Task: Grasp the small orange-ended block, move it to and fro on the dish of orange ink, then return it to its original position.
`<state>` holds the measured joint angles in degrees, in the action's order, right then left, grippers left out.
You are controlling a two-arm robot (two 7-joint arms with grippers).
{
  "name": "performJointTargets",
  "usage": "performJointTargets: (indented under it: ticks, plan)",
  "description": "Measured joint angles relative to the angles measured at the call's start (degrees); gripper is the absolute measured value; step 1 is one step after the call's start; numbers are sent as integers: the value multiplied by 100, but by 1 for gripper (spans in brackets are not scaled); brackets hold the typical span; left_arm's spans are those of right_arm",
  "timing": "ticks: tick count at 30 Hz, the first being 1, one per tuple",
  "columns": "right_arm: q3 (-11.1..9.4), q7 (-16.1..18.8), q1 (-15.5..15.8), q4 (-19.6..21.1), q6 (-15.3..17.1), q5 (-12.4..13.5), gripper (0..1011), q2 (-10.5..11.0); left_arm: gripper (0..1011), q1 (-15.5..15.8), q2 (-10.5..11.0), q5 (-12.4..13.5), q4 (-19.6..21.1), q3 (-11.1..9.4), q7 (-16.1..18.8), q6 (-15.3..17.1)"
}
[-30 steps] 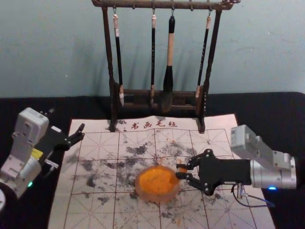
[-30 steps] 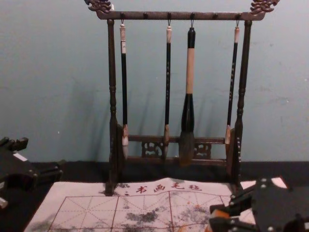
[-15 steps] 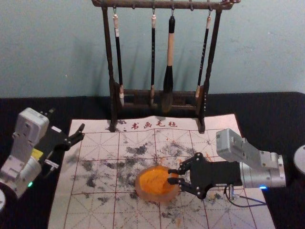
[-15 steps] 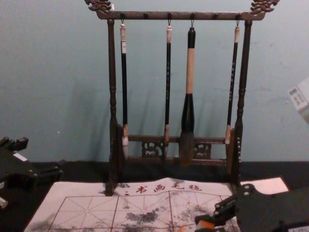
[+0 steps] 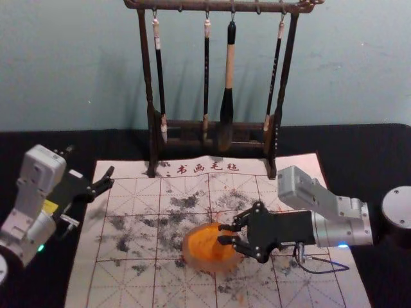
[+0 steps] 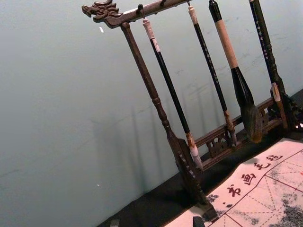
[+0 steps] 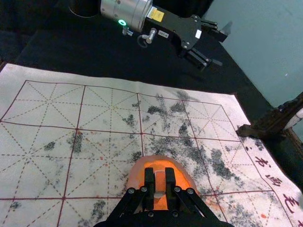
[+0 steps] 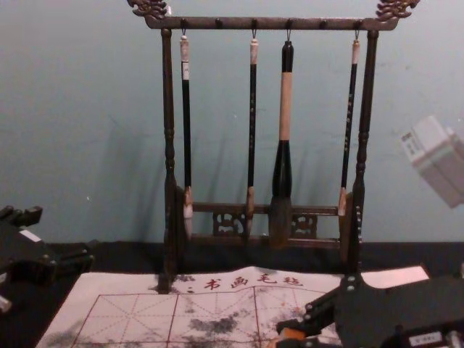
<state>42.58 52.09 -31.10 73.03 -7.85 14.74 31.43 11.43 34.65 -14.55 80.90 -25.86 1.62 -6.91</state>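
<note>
My right gripper is over the right part of the round dish of orange ink. In the right wrist view the small block is pinched between the fingertips of the right gripper, with the dish beneath and around it. The block's orange part also shows between the fingers in the chest view. Whether the block touches the ink cannot be told. My left gripper stays parked with parted fingers at the mat's left edge.
A dark wooden rack with several hanging brushes, among them a thick one, stands at the back of the gridded, ink-stained mat. Black cloth covers the table around the mat.
The right gripper has slid leftward with the block, from the dish's right edge to over the orange ink. The left arm has stayed still.
</note>
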Motion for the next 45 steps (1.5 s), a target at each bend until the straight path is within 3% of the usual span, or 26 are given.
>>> performJointTargets:
  ticks: [14,25,45]
  plan:
    - [122,8,-229,-341,198,34,111,-209,1001,0,0,0,0,0,0,0]
    - [78,-91,-282,-455,254,69,111,-250,1001,0,0,0,0,0,0,0]
    - [-50,-58,-38,-59,340,273,111,74,1001,0,0,0,0,0,0,0]
